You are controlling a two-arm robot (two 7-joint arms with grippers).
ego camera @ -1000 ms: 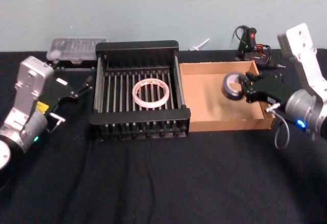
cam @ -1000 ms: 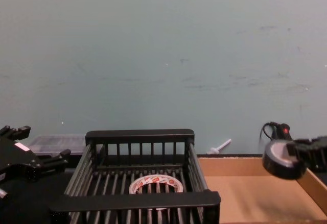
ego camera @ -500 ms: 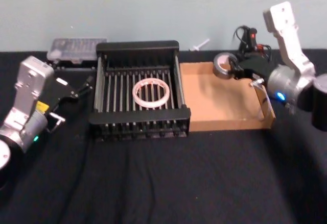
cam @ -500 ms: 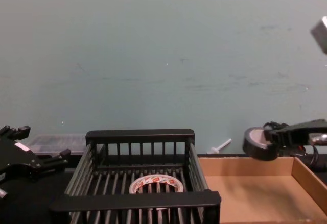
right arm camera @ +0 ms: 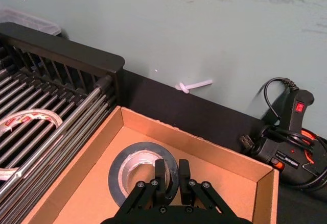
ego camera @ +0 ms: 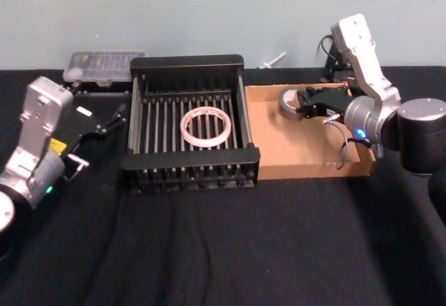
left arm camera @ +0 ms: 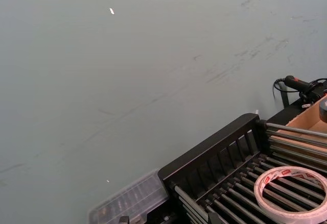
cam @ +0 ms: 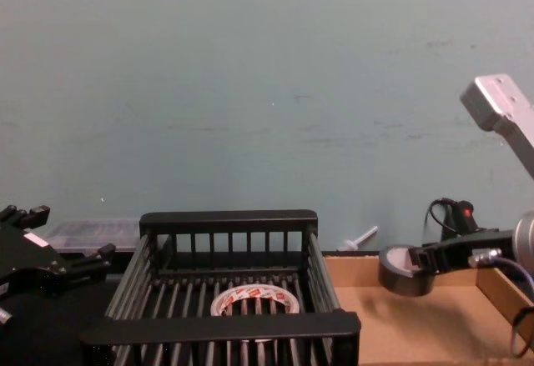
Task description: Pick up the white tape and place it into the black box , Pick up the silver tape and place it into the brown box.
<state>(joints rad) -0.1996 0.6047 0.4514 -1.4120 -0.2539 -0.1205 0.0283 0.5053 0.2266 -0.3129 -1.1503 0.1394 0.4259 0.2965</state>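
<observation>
R gripper (right arm camera: 172, 179) jaws clamped on the wall of the silver tape (right arm camera: 143, 173), one finger inside the core, roll held low over the back-left part of the brown box (ego camera: 306, 166). To do it well: lower till the roll sits flat on the cardboard, then let go, lift straight up. Tape is dull grey, thick, w/ pale core. White tape (ego camera: 205, 127) lies in black box (ego camera: 188, 63). L gripper (ego camera: 104, 121) parked left of it, jaws apart.
</observation>
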